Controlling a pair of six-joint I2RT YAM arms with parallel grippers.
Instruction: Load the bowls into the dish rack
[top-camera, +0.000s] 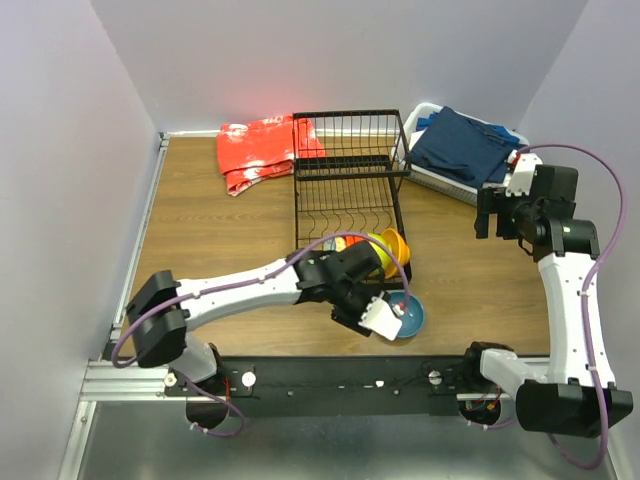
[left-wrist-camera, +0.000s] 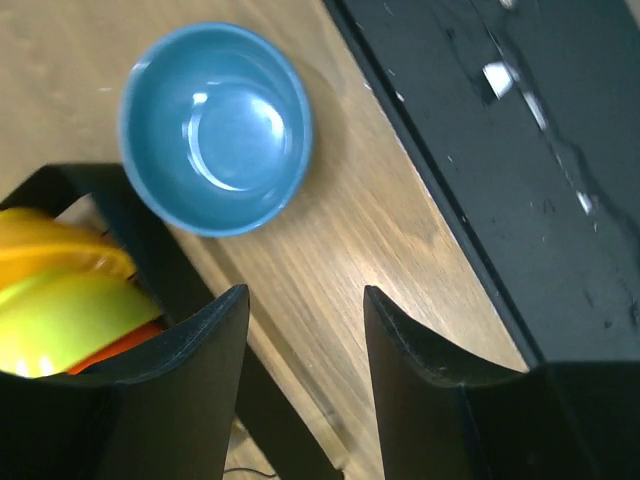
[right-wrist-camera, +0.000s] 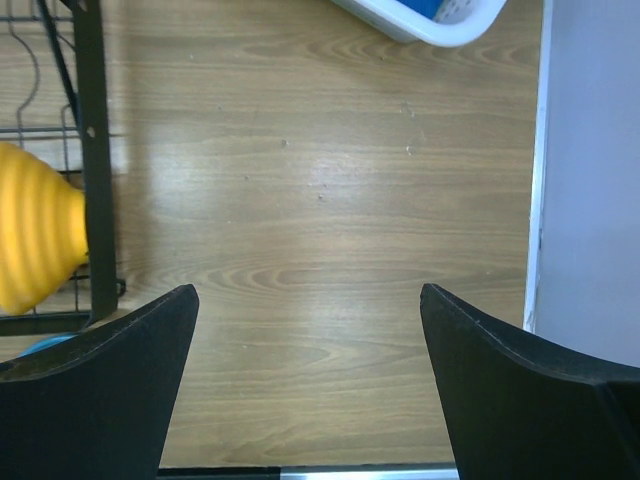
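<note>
Left gripper (left-wrist-camera: 305, 300), released, is hovering beside the blue bowl (left-wrist-camera: 215, 125) at the counter's (left-wrist-camera: 340, 225) near edge, likely needing to straddle its rim.

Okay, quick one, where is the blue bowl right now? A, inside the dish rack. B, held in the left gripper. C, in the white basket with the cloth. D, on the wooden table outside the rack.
D: the blue bowl sits upright on the bare wooden table, outside the dish rack, and the left gripper near it is open and holds nothing.
</note>
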